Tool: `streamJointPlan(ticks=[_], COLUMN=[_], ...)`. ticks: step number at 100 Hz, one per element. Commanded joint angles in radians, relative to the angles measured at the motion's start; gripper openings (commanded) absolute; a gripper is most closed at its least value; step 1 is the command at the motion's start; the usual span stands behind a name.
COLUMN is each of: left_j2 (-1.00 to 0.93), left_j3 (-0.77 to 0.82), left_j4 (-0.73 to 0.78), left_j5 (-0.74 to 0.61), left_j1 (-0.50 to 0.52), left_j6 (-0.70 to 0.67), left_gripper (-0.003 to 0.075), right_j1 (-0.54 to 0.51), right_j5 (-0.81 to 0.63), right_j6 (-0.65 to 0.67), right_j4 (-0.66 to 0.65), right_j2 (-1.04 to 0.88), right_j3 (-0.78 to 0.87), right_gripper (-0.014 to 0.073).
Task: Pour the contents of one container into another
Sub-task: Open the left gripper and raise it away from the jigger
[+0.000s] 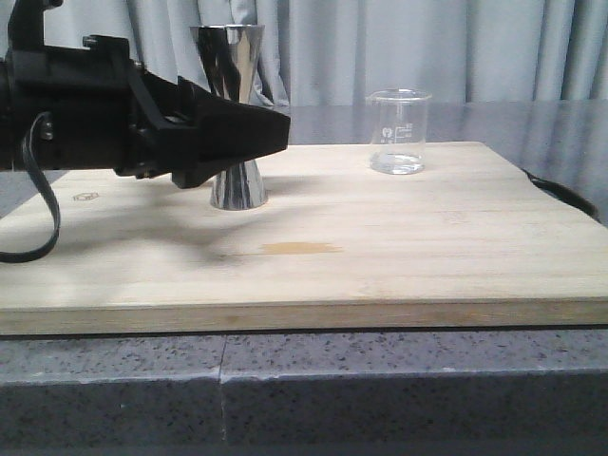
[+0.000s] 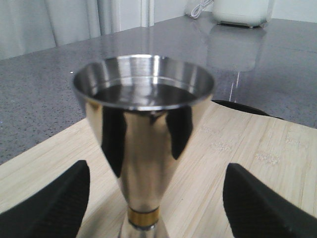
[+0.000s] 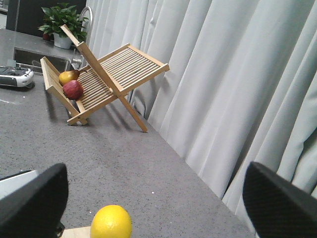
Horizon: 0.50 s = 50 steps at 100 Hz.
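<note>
Two upright vessels: jigger, beaker.

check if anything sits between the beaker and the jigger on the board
Nothing visible does. The front view shows bare wooden board between the glass beaker and the steel jigger. The left claw is open around the jigger.

- One steel jigger standing on one wooden board.
- One glass beaker showing.
- One lemon sitting.
- Two fruits lying in one wooden rack.
- One potted plant showing.
</note>
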Motion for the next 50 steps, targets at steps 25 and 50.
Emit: streamJointPlan(ticks=[25,50], left_j2=[-0.104,-0.19], left_j3=[0.0,0.005], left_j4=[0.069,0.212], left_j5=[-0.022,0.045], left_j1=[0.055,0.103], left_j6=[-0.072,-0.204], left_gripper=[0.0532,0.0531], right_j1=[-0.003,-0.003], right_j5=[0.022,-0.001], right_j6=[0.001,0.001], right_j4=[0.058,0.058], right_j2=[-0.04,-0.04], right_j3=[-0.035,-0.035], right_gripper=[0.0648,0.0648])
